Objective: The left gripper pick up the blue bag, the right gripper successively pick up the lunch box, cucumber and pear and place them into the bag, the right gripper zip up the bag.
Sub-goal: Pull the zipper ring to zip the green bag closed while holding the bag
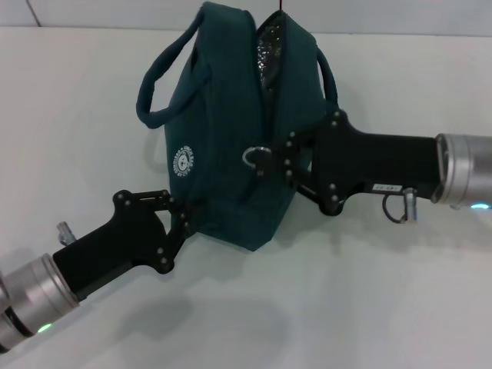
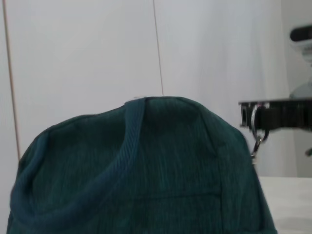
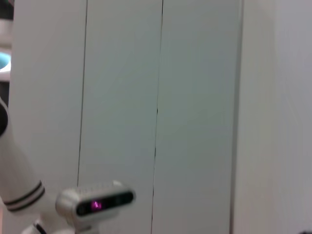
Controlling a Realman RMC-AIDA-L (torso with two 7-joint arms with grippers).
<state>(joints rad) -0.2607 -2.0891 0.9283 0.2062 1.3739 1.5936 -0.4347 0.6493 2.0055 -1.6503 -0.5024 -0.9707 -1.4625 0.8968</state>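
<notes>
From the head camera I saw the blue bag standing upright on the white worktop, its two carry handles looped out to either side and its top seam gaping near the far end, where a strip of silvery lining showed. I judged the zip to be only partly run, so the closing step was in hand. No lunch box, cucumber or pear lay on the worktop, which suggested to me that they were already inside, though I could not see into the bag.

My left hand was pressed in at the bag's near lower corner, evidently to brace it against the pull of the zip. Its fingers were lost against the dark cloth, so I could not tell whether they were clamped on the fabric or merely resting there. The left wrist camera showed the bag's rounded top and a ribbed carry handle, with the pale wall above.

My right hand reached in from the right at mid height on the bag's end, beside a small metal ring that I took, with some doubt, for the zip pull. Whether its fingers were nipped on that ring I could not tell. The right wrist camera showed a pale panelled wall and part of a white robot arm with a camera unit.
</notes>
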